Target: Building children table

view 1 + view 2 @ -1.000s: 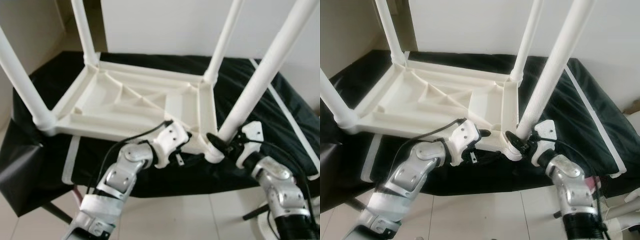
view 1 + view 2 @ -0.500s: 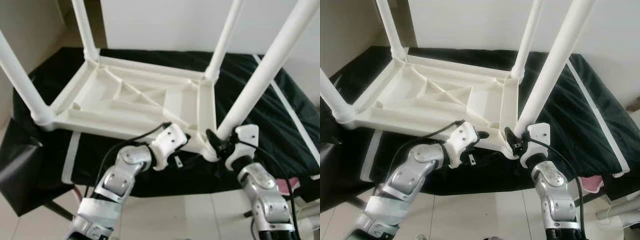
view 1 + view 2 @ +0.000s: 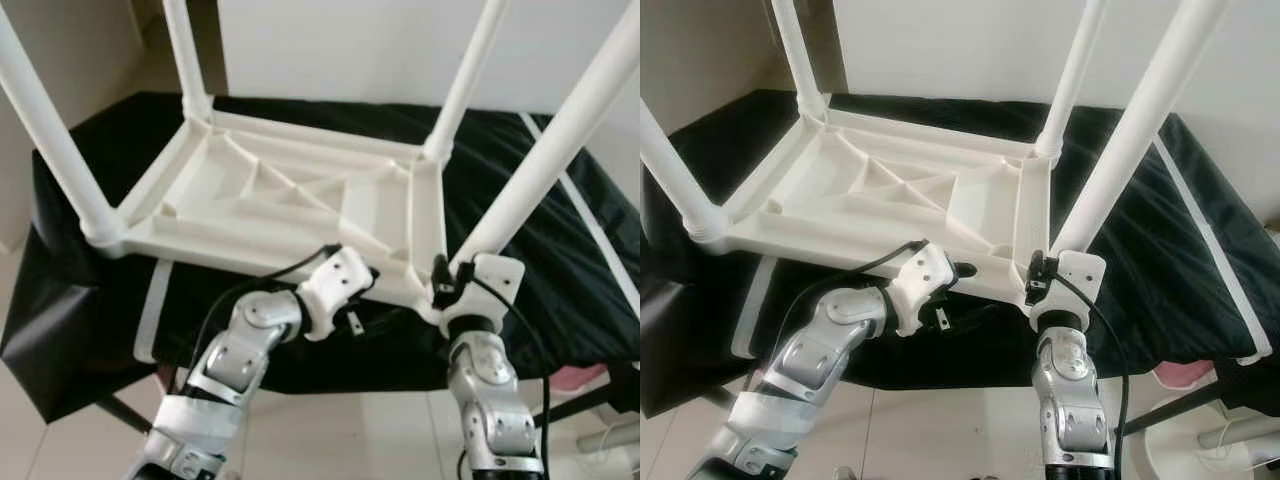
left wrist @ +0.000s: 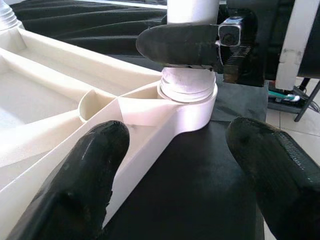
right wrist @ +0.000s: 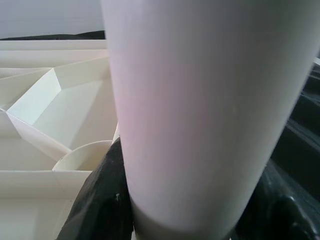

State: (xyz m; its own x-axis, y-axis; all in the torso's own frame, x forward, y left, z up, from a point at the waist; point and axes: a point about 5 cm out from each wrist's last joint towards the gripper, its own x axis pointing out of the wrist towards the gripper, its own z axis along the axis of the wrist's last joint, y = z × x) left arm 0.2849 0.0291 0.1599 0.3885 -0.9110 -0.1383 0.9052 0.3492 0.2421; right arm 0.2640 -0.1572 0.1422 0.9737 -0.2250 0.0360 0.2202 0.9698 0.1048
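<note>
Four white legs stand up from the upturned children's table (image 3: 290,200), which lies top-down on a black cloth (image 3: 520,190) draped over a stand. Start at your left: the far-left leg (image 3: 185,55) rises by the wall corner, and the near-left leg (image 3: 55,140) sits in its socket at the front corner of the frame.

Moving to the middle, your left gripper (image 4: 175,165) hovers at the front rim of the table (just beside the near-right corner socket). Its fingers (image 4: 85,175) are spread wide with nothing between them; one lies close against the rim, though contact is hard to judge, and the other is over the cloth.

Further right, the far-right leg (image 3: 470,75) stands at the back corner. Your right gripper (image 3: 445,285) is clamped around the base of the near-right leg (image 3: 560,140), just above the threaded collar where it enters the corner socket (image 4: 192,107). In the left wrist view you see one of its black fingers (image 4: 180,42) wrapped across the leg. A pink object (image 3: 1185,375) lies on the floor below the cloth's right edge.
</note>
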